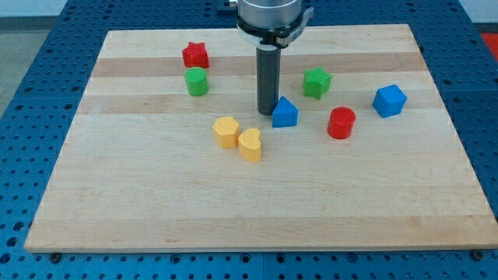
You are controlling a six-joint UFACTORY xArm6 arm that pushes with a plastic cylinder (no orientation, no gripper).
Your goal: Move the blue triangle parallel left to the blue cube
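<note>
Since no jaws exist, my tip (pixel 268 114) pushes only, resting just left of the small blue triangular plastic block (pixel 285 113), which sits well left of the blue plastic cube (pixel 389 100); it likely slides lightly and stiffly when pushed low on a flat face.

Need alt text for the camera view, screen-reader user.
My tip rests on a wooden board, just left of the blue triangle; the blue cube sits farther right, a red cylinder between them. Red and green blocks lie toward the top, two yellow blocks lower left.
</note>
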